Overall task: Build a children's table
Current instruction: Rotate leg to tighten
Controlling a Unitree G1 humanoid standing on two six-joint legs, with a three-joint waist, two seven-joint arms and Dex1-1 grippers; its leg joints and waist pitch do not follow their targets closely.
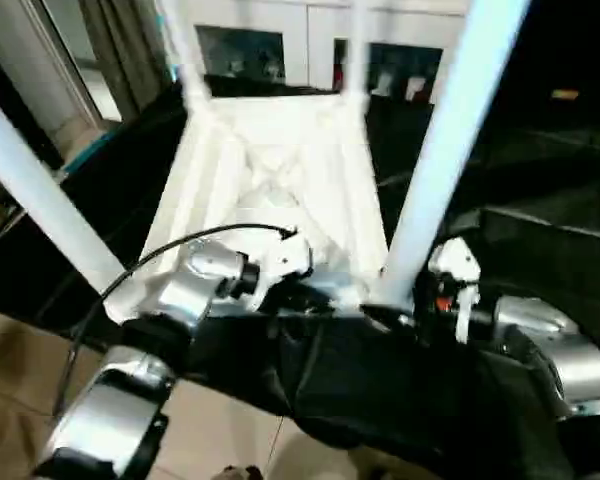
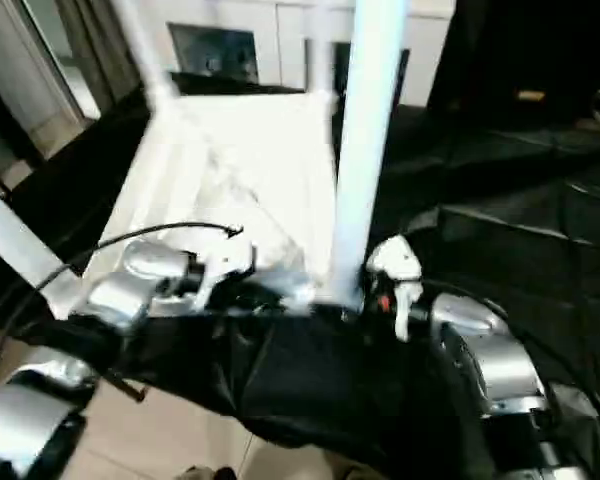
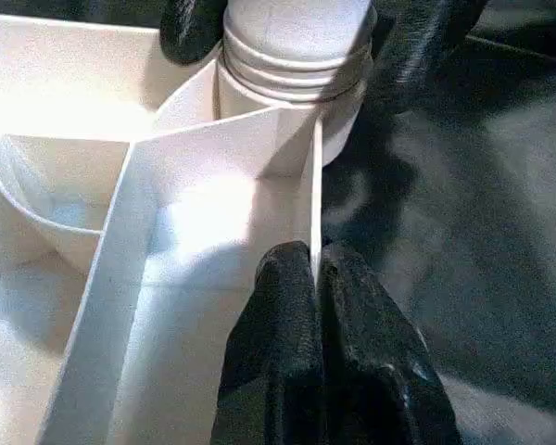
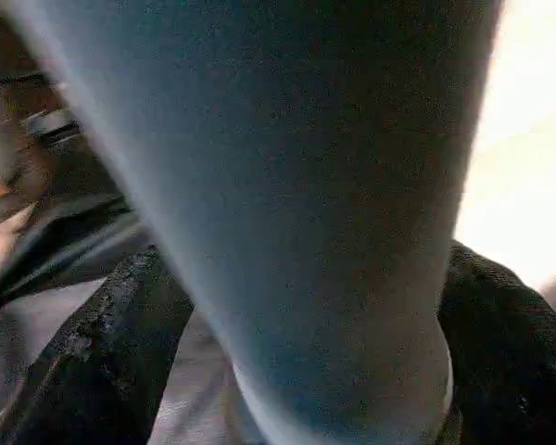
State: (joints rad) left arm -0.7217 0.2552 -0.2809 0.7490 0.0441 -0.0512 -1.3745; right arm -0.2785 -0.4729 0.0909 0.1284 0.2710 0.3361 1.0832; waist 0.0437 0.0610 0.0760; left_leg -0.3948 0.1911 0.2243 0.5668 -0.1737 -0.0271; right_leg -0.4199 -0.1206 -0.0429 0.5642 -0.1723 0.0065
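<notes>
The children's table (image 1: 280, 180) lay upside down on a surface draped in black cloth (image 1: 380, 400), its ribbed white underside facing up and its near edge just in front of the robot's two silver forearms. Taking that overturned top as the landmark, four white tube legs rose from its corners: one at the near right corner (image 1: 445, 150), one leaning outward at the near left corner (image 1: 40, 195), and two more at the far corners (image 1: 185, 50), their upper ends running out of frame. The left hand (image 3: 317, 278) sat at the top's near edge, close to the near right corner, its two black fingers (image 3: 278, 362) pressed together on a thin upright rib (image 3: 313, 199) of the underside, pinching it between the pads. Just beyond that rib, the ringed base of the near right leg (image 3: 292, 46) sat in its round corner socket. The right hand (image 4: 306, 371) was at that same corner, with the leg passing between its fingers; one black finger (image 4: 102, 352) showed on either side of the tube with grey cloth visible in the gap beside it, so the fingers stood apart around the leg, and I could not tell whether the pads touched it. Beyond the far edge of the top stood a white cabinet with glass doors (image 1: 310, 45), and beige floor tiles (image 1: 20, 360) showed below the near left corner of the cloth.
</notes>
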